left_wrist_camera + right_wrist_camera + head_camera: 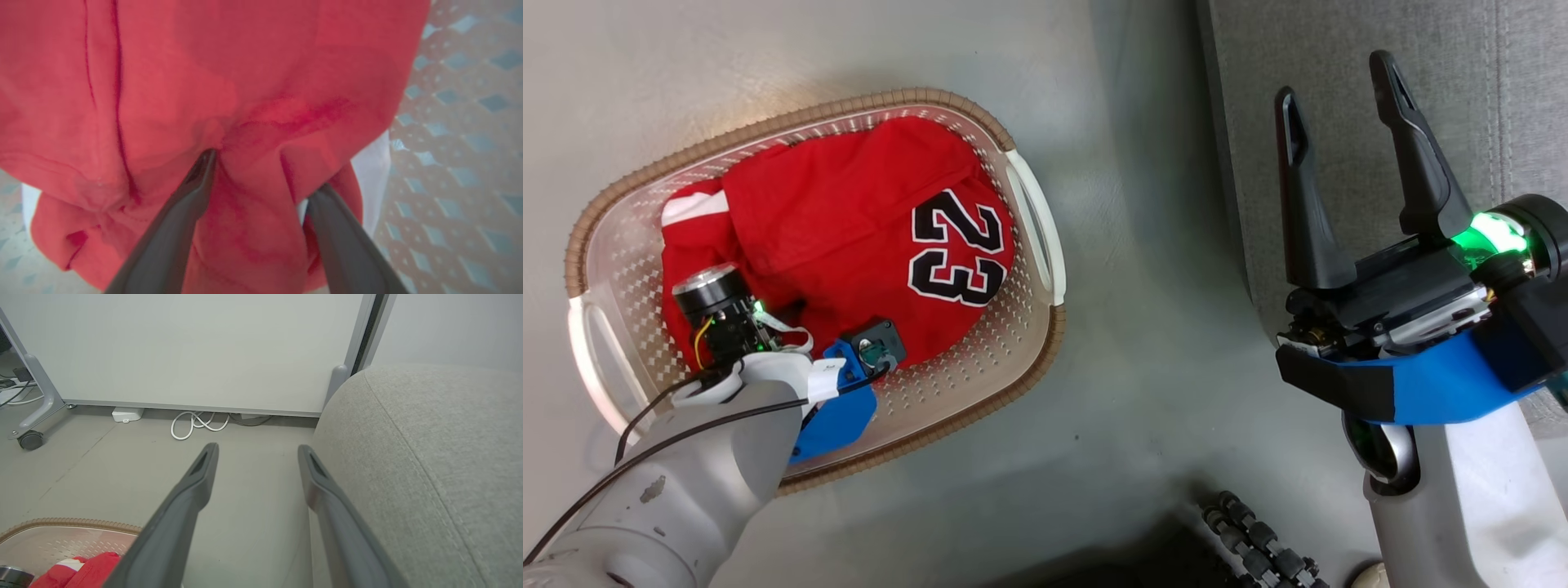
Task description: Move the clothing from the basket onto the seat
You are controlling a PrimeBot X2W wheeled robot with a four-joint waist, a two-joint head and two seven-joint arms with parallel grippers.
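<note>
The cream basket (1021, 245) with its brown rim stands on the floor at the left of the head view. In it lies the red jersey (849, 204), its "23" facing up, over a second red garment with a white stripe (690, 208). My left arm reaches down into the basket. In the left wrist view my left gripper (265, 169) is open, its fingers (179, 216) pushed into the red cloth (245, 81), with a fold bulging between them. My right gripper (1333, 77) hangs open and empty over the left edge of the grey seat (1486, 98).
Bare grey floor (1152, 286) separates basket and seat. In the right wrist view a pale wheeled partition panel (184, 347) stands behind, with a caster (28, 439) and a coiled white cable (196, 424) at its foot. A black ribbed part (1258, 539) lies near the bottom edge.
</note>
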